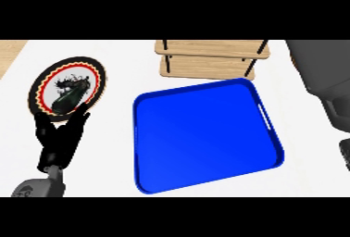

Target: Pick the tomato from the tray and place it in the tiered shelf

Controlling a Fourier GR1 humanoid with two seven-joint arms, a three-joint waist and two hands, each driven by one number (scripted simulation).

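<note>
The blue tray [205, 139] lies in the middle of the white counter and nothing shows inside it. I see no tomato anywhere in this view. The wooden tiered shelf [210, 58] with black posts stands just beyond the tray's far edge, and its visible boards are bare. My left hand [58, 139] rests open at the lower left, fingers up, beside the tray. A large grey and black part of my right arm [321, 74] fills the right edge, close to the view. A black part, perhaps the right hand [345, 155], is cut off by the frame.
A round plate [68, 85] with a red, yellow and black patterned rim and a dark picture lies at the left, just beyond my left hand. A strip of light wood [10, 53] borders the white counter at the far left.
</note>
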